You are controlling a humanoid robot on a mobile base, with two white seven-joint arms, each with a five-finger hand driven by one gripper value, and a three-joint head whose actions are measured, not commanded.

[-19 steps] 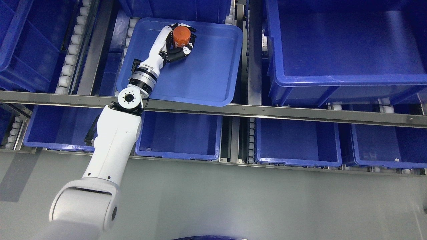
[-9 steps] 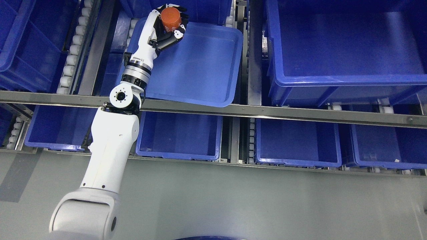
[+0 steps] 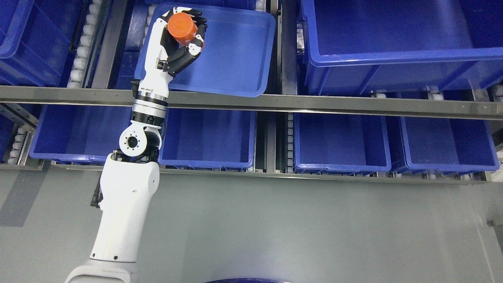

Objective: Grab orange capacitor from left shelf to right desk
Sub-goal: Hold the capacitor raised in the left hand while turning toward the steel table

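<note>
The left hand [image 3: 178,37] is wrapped tight around the orange capacitor [image 3: 182,24], a smooth, matte cylinder with a flat round top facing up at the camera. Black jointed fingers [image 3: 184,59] with white segments curl around its side, and the thumb side presses from the left, so the can sits right in the palm's cup, gripped firmly. It is held above the far left corner of a shallow blue tray [image 3: 235,51], a glossy plastic dish with rounded corners and a low lip. The white arm [image 3: 125,212], hard and shiny with a ringed metal wrist, comes up from the near left and crosses the brushed steel rail [image 3: 314,104] of the shelf. Far right sits a deep blue bin [image 3: 393,59] with thick walls. Under the rail runs a row of open blue bins [image 3: 342,141], all smooth plastic. White rollers [image 3: 78,51] line the track at far left. Nearest to us, the floor [image 3: 294,228] is plain grey with a dull sheen.
</note>
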